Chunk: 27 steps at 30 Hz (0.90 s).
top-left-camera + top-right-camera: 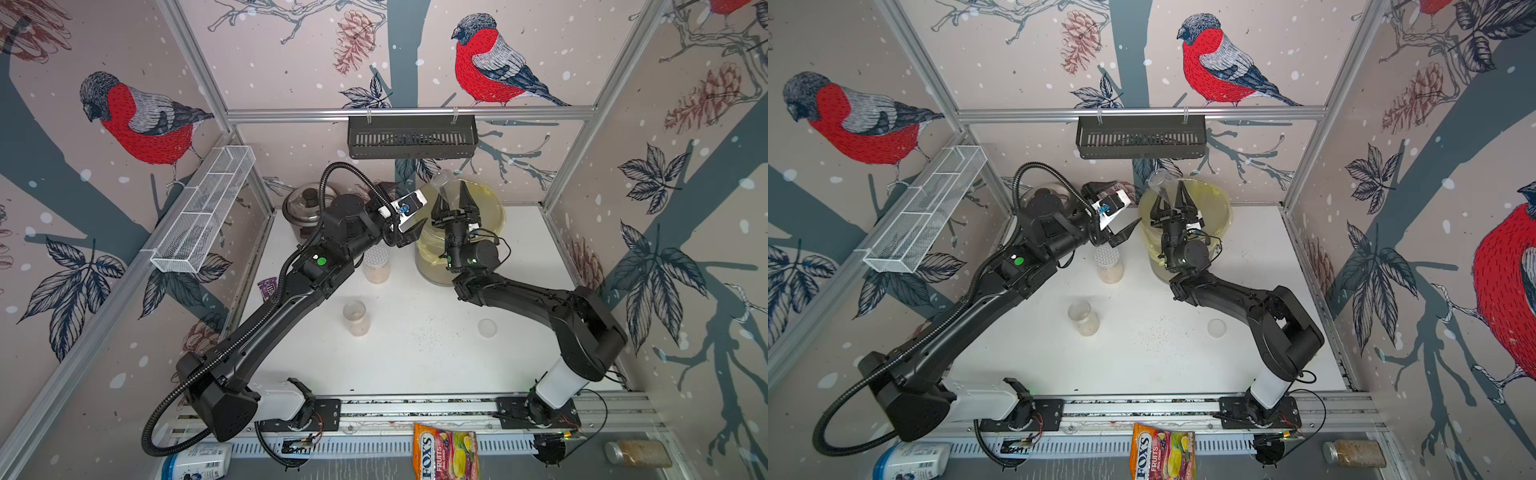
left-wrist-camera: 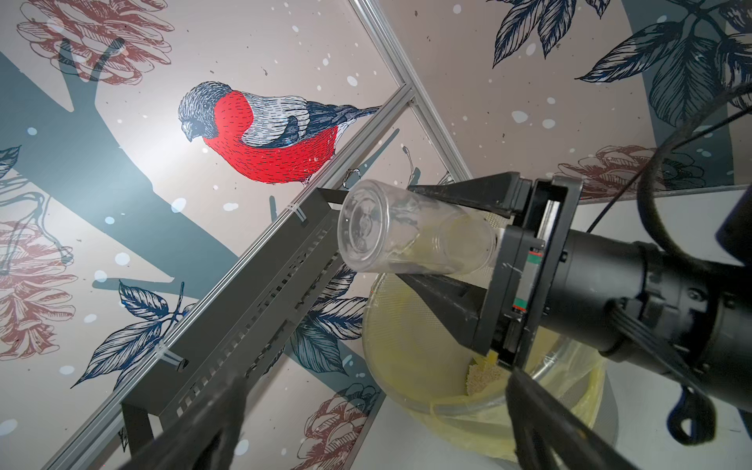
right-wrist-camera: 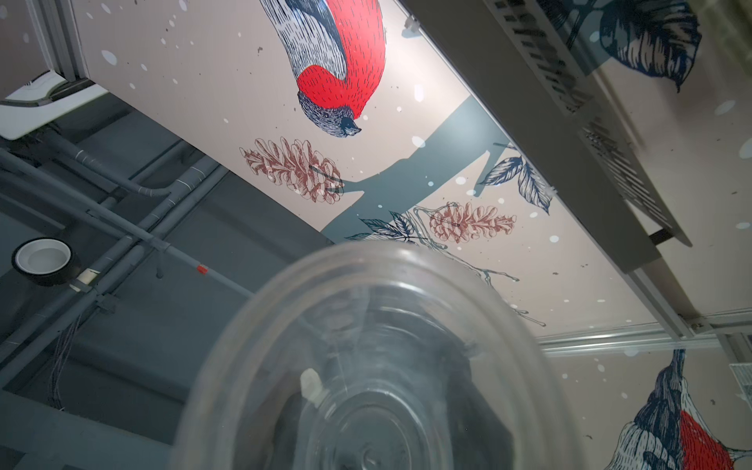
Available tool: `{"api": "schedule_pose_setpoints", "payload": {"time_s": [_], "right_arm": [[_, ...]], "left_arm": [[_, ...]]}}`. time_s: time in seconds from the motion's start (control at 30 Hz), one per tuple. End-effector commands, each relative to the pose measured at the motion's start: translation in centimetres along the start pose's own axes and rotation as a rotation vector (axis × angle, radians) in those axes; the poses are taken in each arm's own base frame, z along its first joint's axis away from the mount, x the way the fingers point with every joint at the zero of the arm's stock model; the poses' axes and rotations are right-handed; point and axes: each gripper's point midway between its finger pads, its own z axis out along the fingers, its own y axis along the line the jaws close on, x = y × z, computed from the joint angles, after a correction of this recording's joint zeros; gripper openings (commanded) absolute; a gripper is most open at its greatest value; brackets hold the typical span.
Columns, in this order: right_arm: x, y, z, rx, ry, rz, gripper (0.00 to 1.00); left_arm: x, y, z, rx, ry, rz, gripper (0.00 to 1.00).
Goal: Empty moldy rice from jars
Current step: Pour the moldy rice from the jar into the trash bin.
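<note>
Grips a clear jar [image 1: 444, 179] in the right gripper [image 1: 454, 192], with both fingers [image 2: 460, 195] pressed to its wall. Holds it over the bin [image 1: 494, 212] at the back of the table [image 1: 415, 357], tilted: base raised, mouth lower, toward the palm. Shows the same hold in both top views and in the left wrist view, with the jar [image 2: 407, 232] above the yellow bag [image 2: 407, 337] lining the bin. Shows a small heap of rice [image 2: 482, 376] on that bag, inside the bin, under the gripper. Fills the lower middle of the right wrist view with the jar [image 3: 366, 366], mouth-on, see-through and blurred. Hangs the left gripper [image 1: 415, 203] just beside the bin, spread wide, holding nothing, apart from the jar. Has two more jars upright on the table: a wide jar [image 1: 377, 266] with a silver dotted top, near the left gripper, and a narrow jar [image 1: 356, 318] with a clear top, nearer the front. Shows pale rice low in each. Has a loose lid [image 1: 487, 327] flat on the table, well apart from both, on the right arm's side.
</note>
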Motion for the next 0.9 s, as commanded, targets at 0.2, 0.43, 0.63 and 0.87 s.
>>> {"api": "schedule_pose_setpoints", "payload": {"time_s": [0.2, 0.43, 0.63, 0.87], "right_arm": [[1.9, 0.5, 0.3, -0.097, 0.064, 0.371, 0.36], [1.9, 0.7, -0.6, -0.124, 0.055, 0.371, 0.33], [3.2, 0.7, -0.4, 0.091, 0.083, 0.095, 0.34], [1.2, -0.1, 0.1, 0.337, 0.082, -0.296, 0.34]], "left_arm": [[-1.3, 0.8, -0.3, -0.029, -0.048, 0.003, 0.98], [-1.5, 0.9, -0.7, -0.029, -0.041, 0.018, 0.97], [-1.2, 1.0, -1.0, -0.045, -0.039, 0.015, 0.98], [-0.9, 1.0, -1.1, -0.041, -0.043, 0.005, 0.97]]}}
